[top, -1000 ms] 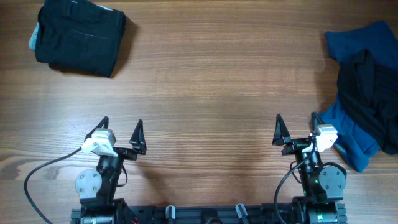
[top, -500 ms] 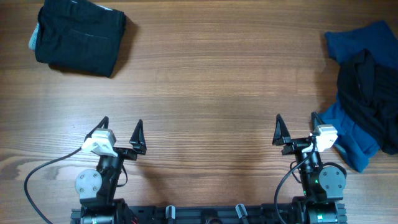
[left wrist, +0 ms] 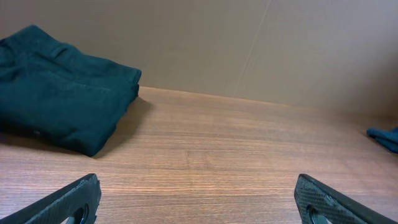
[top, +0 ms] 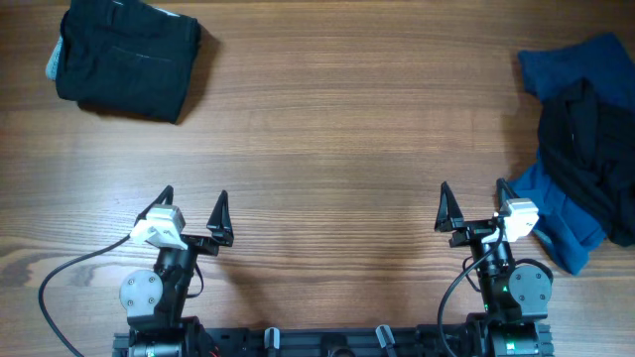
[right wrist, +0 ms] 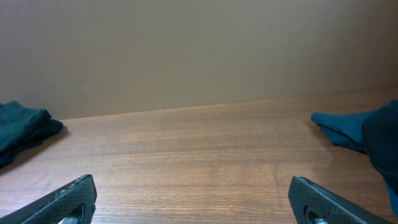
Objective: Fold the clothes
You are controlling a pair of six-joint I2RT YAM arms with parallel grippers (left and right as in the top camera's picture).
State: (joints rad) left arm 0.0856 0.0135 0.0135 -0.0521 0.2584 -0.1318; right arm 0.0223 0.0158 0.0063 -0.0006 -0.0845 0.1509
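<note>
The left fingers (top: 220, 216) stand spread wide and hold nothing, low in the frame left of centre; the right fingers (top: 446, 210) are likewise parted and empty, low in the frame right of centre; both arms sit drawn back at the bottom edge, the left well apart from any cloth, the right close beside the blue one. Between and beyond them the desk (top: 337, 129) is bare wood; in the upper left corner lies a dark garment (top: 124, 59), folded into a neat block and judged finished; at the right edge lies a loose heap, a black garment (top: 595, 149) draped over a crumpled blue garment (top: 568, 226), the blue hem just beside the right arm; the heap may hide further pieces, which the overhead view cannot settle. The step in hand looks like the start of a new piece; the next move calls for the right arm to reach into the heap, pinch one garment free and draw it to the open middle, where both arms can spread it flat.
</note>
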